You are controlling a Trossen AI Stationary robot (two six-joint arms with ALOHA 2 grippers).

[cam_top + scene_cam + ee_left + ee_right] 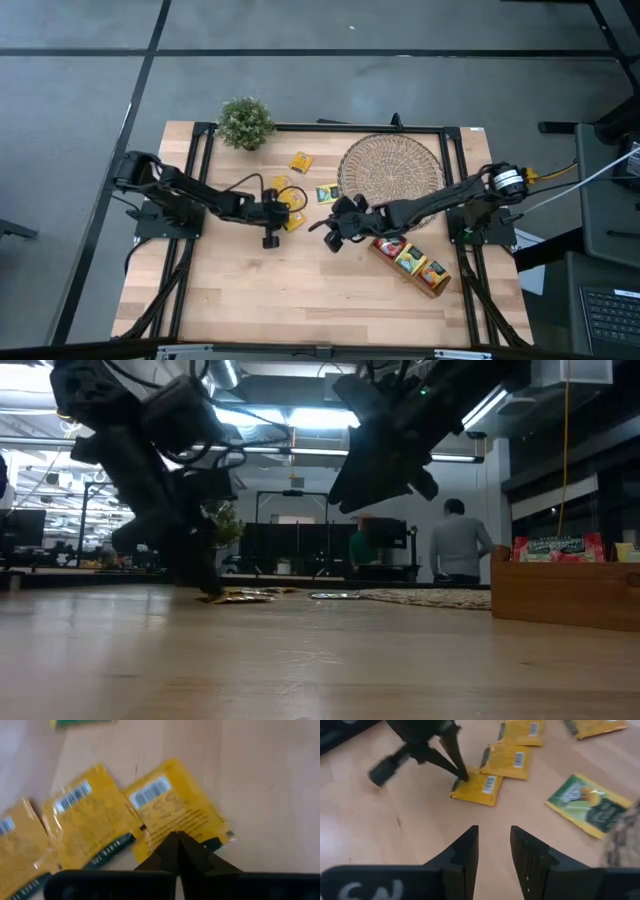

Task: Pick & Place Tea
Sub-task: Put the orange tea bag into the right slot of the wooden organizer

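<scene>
Two tools work over the wooden bench [300, 290]. Nearest the front edge, toward the right, a long wooden tray [412, 263] lies at a slant with red, yellow and green sachets in its compartments. The right tool [493, 845] hovers just beside the tray's far end, its fingers a little apart and holding nothing. The left tool [176, 845] is down at the bench, its fingertips pressed together on the edge of a yellow sachet [175, 807], the nearest one of a small yellow group [512, 757]. A green sachet [590, 810] lies beside this group, close to the round woven mat [392, 168]. One more yellow sachet [301, 161] lies farther back, and a small plant [245, 122] stands at the far left corner.
</scene>
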